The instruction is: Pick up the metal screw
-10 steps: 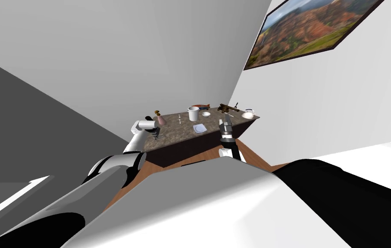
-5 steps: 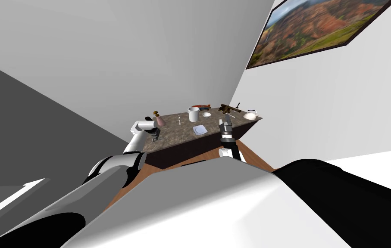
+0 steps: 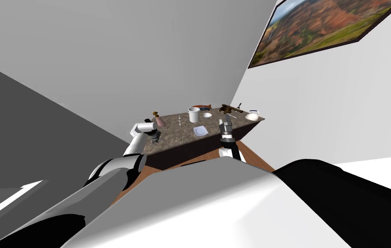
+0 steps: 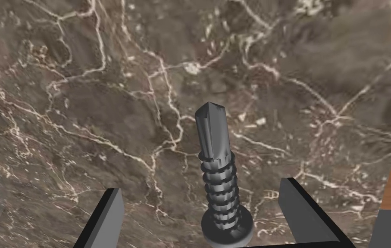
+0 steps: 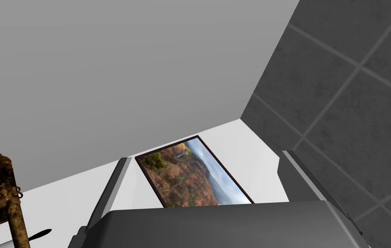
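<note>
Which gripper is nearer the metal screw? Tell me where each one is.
Left. The left gripper straddles the screw, open fingers either side, not touching. The right gripper is open, raised over the right part of the table, well away.

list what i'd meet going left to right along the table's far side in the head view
bottle → pot → bowl → brown object → teapot

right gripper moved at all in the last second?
Only with my body. The right gripper holds the same spot in front of my body. The slight shift of the table and room is my whole body moving.
</note>
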Tool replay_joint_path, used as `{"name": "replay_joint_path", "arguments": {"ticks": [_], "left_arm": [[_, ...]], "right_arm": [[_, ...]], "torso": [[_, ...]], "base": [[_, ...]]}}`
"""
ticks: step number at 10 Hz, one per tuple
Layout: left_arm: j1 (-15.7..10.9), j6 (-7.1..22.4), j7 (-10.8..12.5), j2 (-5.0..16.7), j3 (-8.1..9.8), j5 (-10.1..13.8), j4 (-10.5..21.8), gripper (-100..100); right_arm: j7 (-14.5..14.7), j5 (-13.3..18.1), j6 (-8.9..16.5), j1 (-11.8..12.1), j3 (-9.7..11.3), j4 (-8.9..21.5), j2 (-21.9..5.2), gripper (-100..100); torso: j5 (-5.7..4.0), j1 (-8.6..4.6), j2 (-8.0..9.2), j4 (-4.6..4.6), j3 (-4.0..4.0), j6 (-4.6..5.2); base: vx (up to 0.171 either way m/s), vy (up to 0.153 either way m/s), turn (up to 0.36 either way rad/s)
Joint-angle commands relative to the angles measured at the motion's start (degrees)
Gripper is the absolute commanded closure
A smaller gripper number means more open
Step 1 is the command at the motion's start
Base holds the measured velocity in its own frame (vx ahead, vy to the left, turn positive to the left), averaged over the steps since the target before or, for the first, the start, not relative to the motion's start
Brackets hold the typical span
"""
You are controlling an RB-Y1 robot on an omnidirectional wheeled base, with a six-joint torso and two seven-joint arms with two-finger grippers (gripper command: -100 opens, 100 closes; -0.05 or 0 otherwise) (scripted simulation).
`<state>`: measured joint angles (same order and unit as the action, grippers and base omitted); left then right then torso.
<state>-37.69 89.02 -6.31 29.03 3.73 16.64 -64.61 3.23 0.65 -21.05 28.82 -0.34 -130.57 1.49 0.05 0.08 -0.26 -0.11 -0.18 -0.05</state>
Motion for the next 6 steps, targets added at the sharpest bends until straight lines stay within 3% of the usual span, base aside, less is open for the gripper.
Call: {"name": "replay_joint_path", "arguments": {"ticks": [1,2,4,5,6], "left_arm": [[0.0,0.0,0.0,0.0,0.0,0.0,0.0,0],[0.5,-1.8,0.0,-0.5,-0.14,-0.4,1.0,-100],[1.0,-3.3,0.1,-0.9,-0.24,-0.6,1.8,-100],[1.1,-2.5,0.1,-0.7,-0.17,-0.5,1.1,-100],[1.1,-2.7,0.1,-0.8,-0.19,-0.6,1.1,100]], "right_arm": [[0.0,0.0,0.0,0.0,0.0,0.0,0.0,0],[0.0,0.0,0.0,0.0,0.0,0.0,0.0,0],[0.0,0.0,0.0,0.0,0.0,0.0,0.0,0],[0.0,0.0,0.0,0.0,0.0,0.0,0.0,0],[0.0,0.0,0.0,0.0,0.0,0.0,0.0,0]], "torso": [[0.0,0.0,0.0,0.0,0.0,0.0],[-0.01,-0.02,0.09,0.02,0.06,0.0],[0.01,0.03,0.11,0.03,0.07,0.0],[0.01,0.02,0.12,0.03,0.07,0.0],[0.0,-0.01,0.14,0.04,0.09,0.0]], "base": [[0.006,0.001,-0.001],[0.011,0.01,-0.011],[0.012,0.016,-0.009],[0.004,0.006,-0.002],[0.0,0.0,0.0]]}}
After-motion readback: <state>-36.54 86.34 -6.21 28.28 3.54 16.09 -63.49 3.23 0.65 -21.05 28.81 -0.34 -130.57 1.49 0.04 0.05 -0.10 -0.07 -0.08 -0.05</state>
